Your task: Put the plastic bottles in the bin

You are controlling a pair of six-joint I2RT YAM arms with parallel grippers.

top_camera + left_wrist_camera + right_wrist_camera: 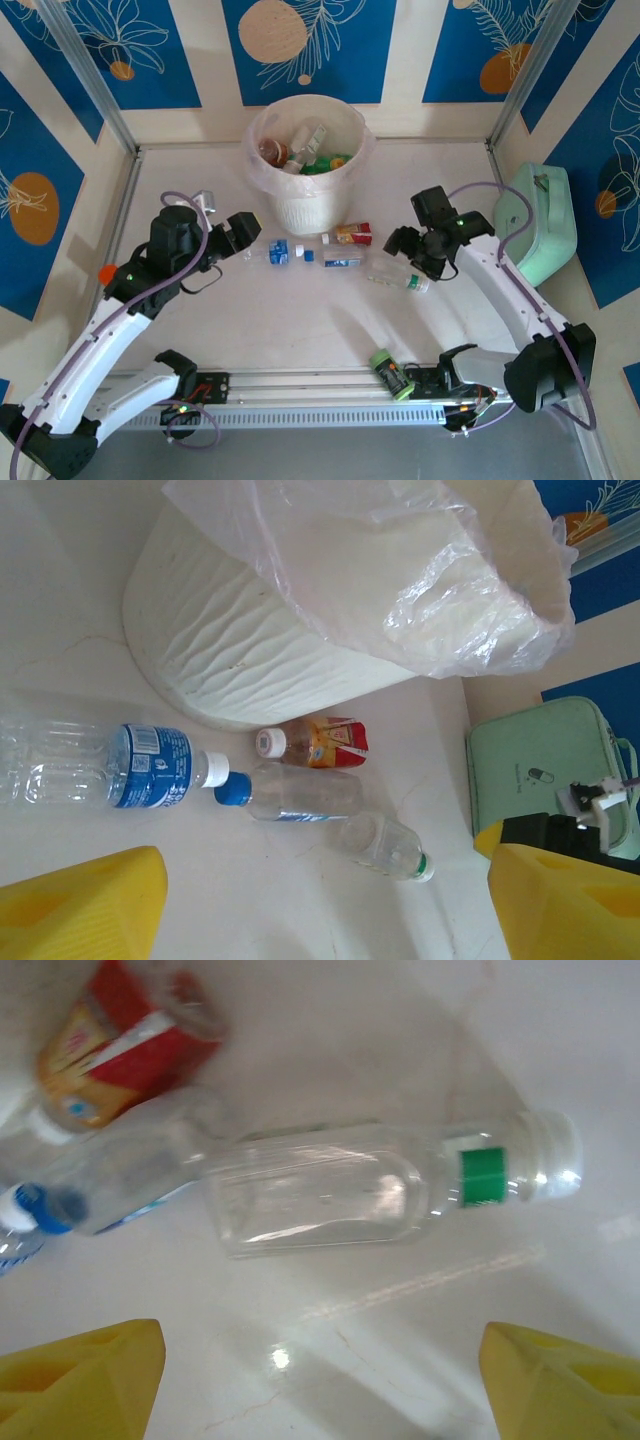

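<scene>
Though beside one bin, four plastic bottles.

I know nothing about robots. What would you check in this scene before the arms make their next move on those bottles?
1. Right tool open and empty: ok.
2. Clear plastic bottle with green neck band lying flat on the table ahead of that tool: ok.
3. That bottle free of the blue-capped clear bottle beside it: cannot tell; they lie very close.
4. Left tool open and empty: ok.
5. Round cream-white ribbed bin upright and not yet full to the rim: ok.
</scene>
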